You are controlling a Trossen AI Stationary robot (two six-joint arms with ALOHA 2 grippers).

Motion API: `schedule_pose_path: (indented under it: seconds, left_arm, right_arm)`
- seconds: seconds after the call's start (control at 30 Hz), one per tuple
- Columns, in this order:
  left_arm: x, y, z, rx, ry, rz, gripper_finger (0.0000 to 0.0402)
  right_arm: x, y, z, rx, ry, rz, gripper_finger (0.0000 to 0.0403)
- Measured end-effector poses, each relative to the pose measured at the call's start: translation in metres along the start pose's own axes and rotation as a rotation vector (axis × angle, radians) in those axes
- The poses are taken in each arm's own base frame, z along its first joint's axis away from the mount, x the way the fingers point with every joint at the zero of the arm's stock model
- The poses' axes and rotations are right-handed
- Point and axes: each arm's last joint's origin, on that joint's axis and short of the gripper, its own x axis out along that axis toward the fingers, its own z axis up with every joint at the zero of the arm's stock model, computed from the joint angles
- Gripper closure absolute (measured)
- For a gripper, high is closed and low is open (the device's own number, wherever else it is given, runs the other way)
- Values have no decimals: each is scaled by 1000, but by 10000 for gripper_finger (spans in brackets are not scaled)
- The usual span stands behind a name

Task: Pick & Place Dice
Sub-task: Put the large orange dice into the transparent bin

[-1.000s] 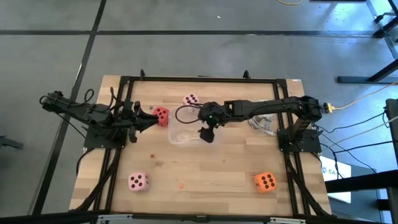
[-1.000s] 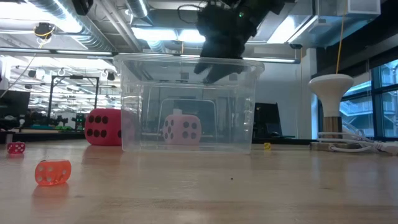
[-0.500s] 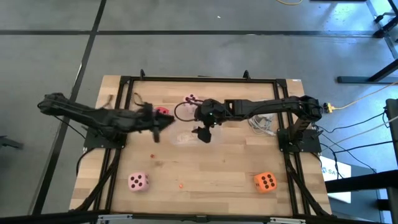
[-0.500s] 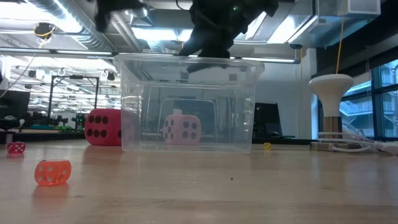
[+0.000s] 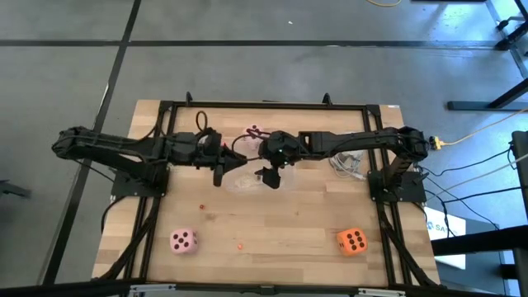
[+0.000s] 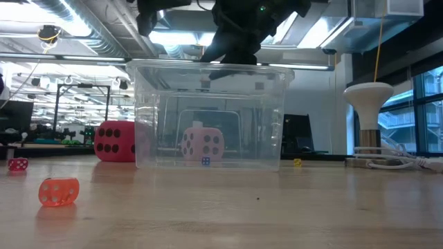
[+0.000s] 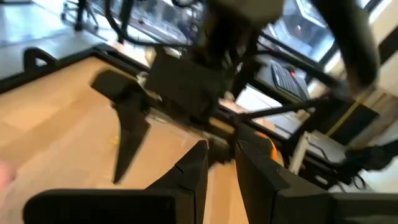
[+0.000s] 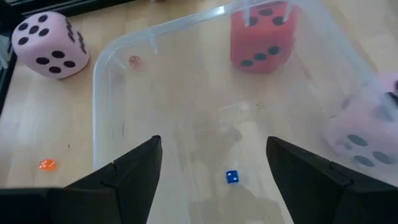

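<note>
**Both grippers over the clear tub**

The right gripper (image 5: 270, 176) hangs above the clear tub (image 5: 243, 176), fingers spread wide; its wrist view looks down into the tub (image 8: 205, 143), where a tiny blue die (image 8: 231, 177) lies on the floor. The left gripper (image 5: 219, 172) reaches in from the tub's left side, fingers nearly pressed together with a slim gap.

A red die (image 8: 261, 37) sits just outside the tub wall, toward the table's far edge. One pink die (image 5: 182, 241) lies near the front left corner, the orange die (image 5: 353, 240) near the front right. Another pink die (image 6: 202, 144) shows beyond the tub.
</note>
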Motion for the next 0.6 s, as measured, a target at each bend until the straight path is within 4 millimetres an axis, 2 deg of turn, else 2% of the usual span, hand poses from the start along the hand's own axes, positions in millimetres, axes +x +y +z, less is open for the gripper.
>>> schedule_pose_path:
  seconds: [0.17,0.37,0.6]
  left_arm:
    - [-18,-1,5,-9,61,2,325]
    - [-47,-3,6,-38,91,9,325]
    - [-69,-4,6,-37,104,-7,325]
  right_arm:
    - [-27,2,7,2,-36,0,125]
    - [-75,12,7,-11,-41,17,142]
    - [-129,28,-12,-22,61,41,167]
